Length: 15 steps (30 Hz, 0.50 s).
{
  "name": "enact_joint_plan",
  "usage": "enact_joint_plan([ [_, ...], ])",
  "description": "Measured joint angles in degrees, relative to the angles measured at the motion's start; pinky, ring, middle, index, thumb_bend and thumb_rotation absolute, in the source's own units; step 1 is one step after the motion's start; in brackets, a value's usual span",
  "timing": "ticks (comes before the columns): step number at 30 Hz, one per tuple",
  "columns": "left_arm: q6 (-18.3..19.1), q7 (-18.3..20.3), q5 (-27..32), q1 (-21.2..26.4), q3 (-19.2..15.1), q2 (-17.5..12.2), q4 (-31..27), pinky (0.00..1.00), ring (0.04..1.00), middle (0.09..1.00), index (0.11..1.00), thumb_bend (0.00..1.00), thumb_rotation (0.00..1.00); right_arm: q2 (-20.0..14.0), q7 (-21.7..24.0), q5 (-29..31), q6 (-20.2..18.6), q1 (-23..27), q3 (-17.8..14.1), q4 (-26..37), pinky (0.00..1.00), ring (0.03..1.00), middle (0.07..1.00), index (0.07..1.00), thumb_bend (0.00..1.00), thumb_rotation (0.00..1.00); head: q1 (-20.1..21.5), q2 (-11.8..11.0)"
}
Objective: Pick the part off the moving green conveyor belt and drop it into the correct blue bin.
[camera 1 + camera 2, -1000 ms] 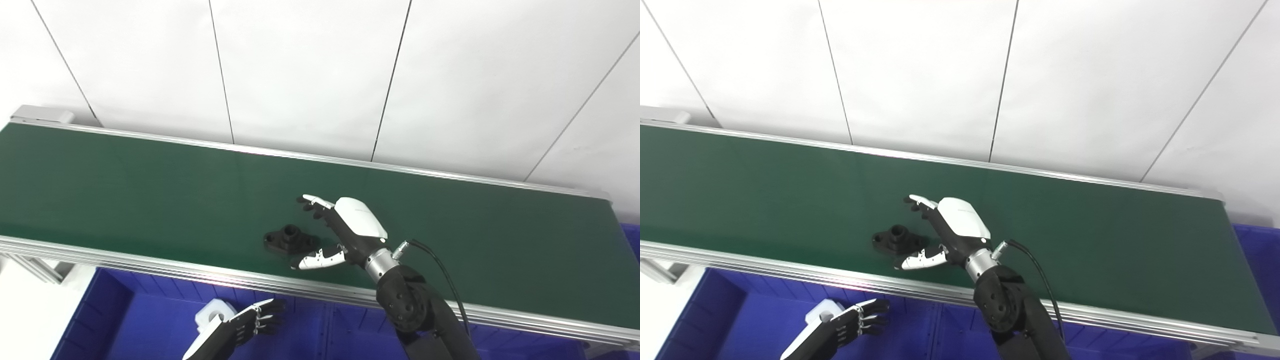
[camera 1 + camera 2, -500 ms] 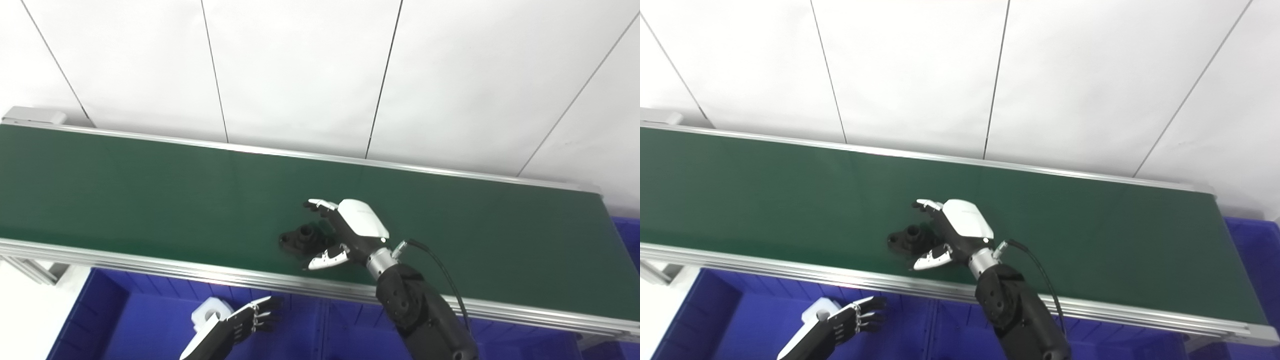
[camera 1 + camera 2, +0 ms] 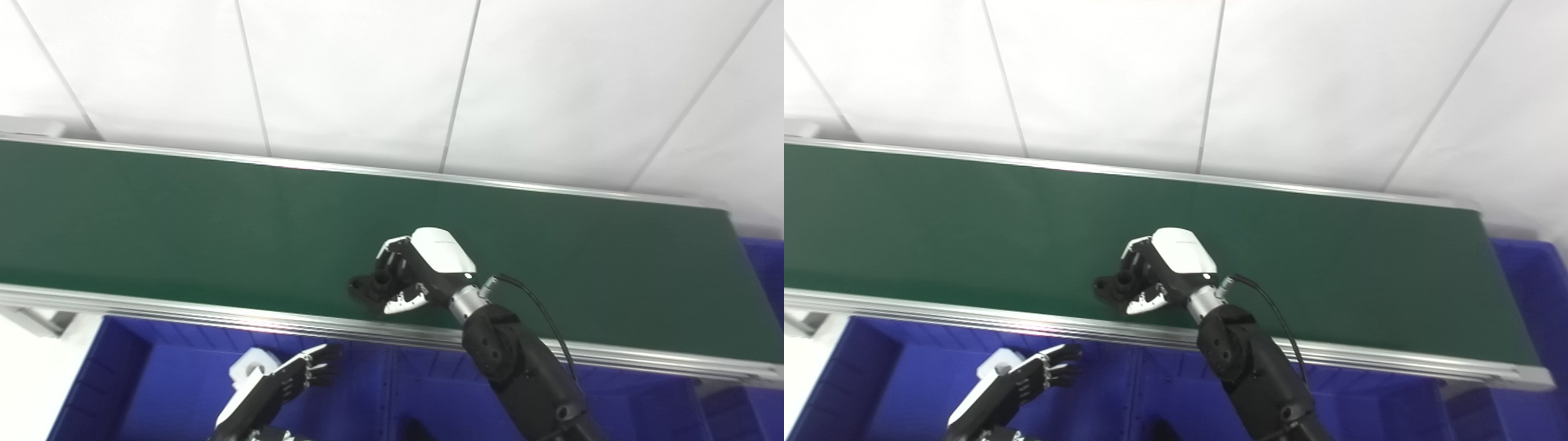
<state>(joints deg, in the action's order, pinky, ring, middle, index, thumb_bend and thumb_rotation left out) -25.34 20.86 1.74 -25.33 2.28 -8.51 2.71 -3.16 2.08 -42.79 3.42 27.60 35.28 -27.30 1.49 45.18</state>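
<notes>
The black part [image 3: 370, 286] sat on the green conveyor belt [image 3: 184, 220], close to the belt's near edge and a little left of the middle of my view. It was a small dark piece with a raised round boss on a flat base; beyond that I could not make out its form, since much of it was covered. My right hand [image 3: 411, 274] was wrapped over it from the right, fingers [image 3: 392, 257] curled down across the top and far side and the white-tipped thumb [image 3: 404, 300] pressed in from the near side, so I read the hand as closed on the part. Whether the part was lifted clear of the belt or resting on it, I could not tell. The right forearm [image 3: 514, 367] ran down and to the right from the wrist, crossing the aluminium rail [image 3: 184, 309] that edges the near side of the belt, with a black cable [image 3: 539, 306] looping off the wrist over the green surface. Below the rail lay the blue bin [image 3: 153, 380], and over it my left hand [image 3: 275, 386] hung low, palm side turned away, fingers close together and holding nothing. A white part [image 3: 248, 373] showed in the bin just behind that hand. Behind the belt stood a white panelled wall [image 3: 367, 79] with thin dark seams.
</notes>
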Motion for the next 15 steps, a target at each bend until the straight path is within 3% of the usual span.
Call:
enact_joint_plan([
  [11, 0.0, 0.2, 0.4, 0.0, -0.6, 0.9, -1.2, 0.76, 0.807, 0.873, 0.855, 0.67, 0.22, -1.3, -1.9, 0.0, 1.9, -1.0, 2.2, 0.7, 0.34, 0.398, 0.506, 0.520, 0.51, 0.00, 0.1, 1.0],
  [15, 0.0, 0.3, 0.4, 0.1, -0.6, 1.1, -1.2, 0.76, 0.803, 0.876, 0.852, 0.67, 0.23, -2.4, -1.9, -0.3, 2.1, -3.2, 2.7, 4.3, 0.34, 0.413, 0.530, 0.497, 0.51, 0.00, -0.2, 0.8],
])
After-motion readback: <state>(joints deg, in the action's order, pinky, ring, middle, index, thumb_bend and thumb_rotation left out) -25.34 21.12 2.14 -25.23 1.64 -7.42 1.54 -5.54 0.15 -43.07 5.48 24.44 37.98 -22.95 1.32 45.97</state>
